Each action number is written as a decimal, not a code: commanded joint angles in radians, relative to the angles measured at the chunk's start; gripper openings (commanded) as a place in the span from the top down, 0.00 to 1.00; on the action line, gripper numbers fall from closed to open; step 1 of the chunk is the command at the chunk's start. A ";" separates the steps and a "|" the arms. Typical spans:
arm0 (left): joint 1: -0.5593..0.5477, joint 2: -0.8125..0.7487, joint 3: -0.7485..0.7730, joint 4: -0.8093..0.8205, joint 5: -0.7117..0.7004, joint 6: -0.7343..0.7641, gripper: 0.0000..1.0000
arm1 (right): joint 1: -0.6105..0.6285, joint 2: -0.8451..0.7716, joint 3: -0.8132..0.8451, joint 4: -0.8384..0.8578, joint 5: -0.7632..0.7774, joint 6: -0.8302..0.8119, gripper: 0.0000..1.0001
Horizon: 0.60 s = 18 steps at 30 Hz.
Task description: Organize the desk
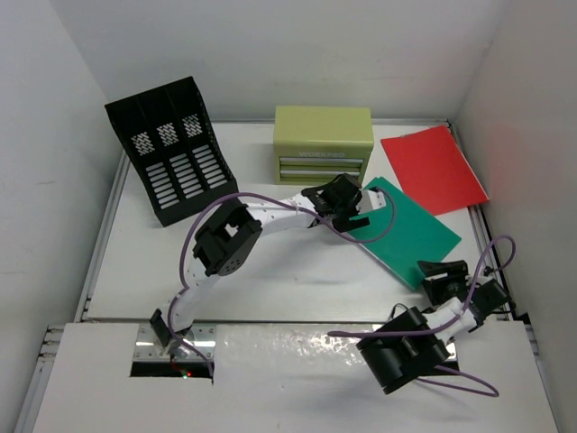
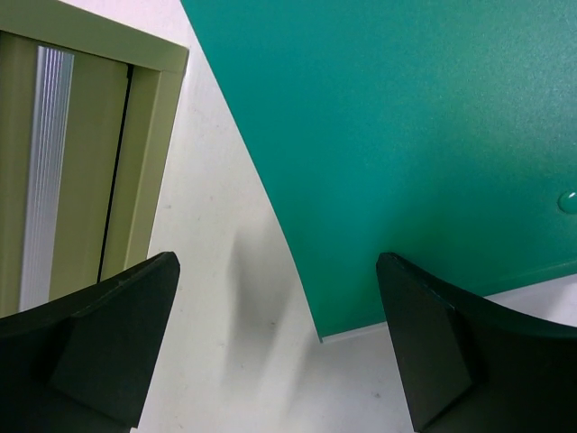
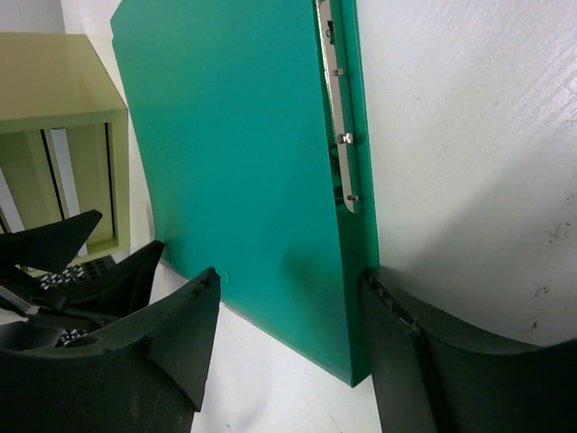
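Observation:
On the white desk [image 1: 288,280] a green folder [image 1: 410,230] lies slantwise, right of centre. My left gripper [image 1: 347,209] hovers open at its far left corner. In the left wrist view that corner [image 2: 317,336] sits between the spread fingers [image 2: 117,334] and touches neither; left gripper [image 2: 278,262]. My right gripper [image 1: 442,271] is at the folder's near corner. In the right wrist view it [image 3: 288,280] straddles the green folder [image 3: 243,180], jaws apart. A metal clip [image 3: 341,135] shows along the spine.
An olive-green drawer chest [image 1: 323,144] stands at the back centre, close behind the left gripper. A black slotted file rack [image 1: 171,162] stands at the back left. A red folder [image 1: 435,167] lies at the back right, by the wall. White walls enclose the desk.

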 commanded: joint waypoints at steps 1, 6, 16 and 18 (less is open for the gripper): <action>-0.016 0.023 0.029 0.012 0.021 0.008 0.09 | 0.000 -0.033 -0.035 0.022 -0.025 -0.008 0.39; -0.016 0.028 0.020 0.012 0.031 0.026 0.09 | 0.000 0.019 -0.095 0.141 -0.084 0.043 0.48; -0.028 0.032 -0.001 0.019 0.054 0.065 0.10 | 0.001 0.110 -0.141 0.212 -0.085 0.034 0.54; -0.033 0.029 -0.011 0.020 0.062 0.071 0.10 | 0.000 0.135 -0.148 0.234 -0.085 0.030 0.56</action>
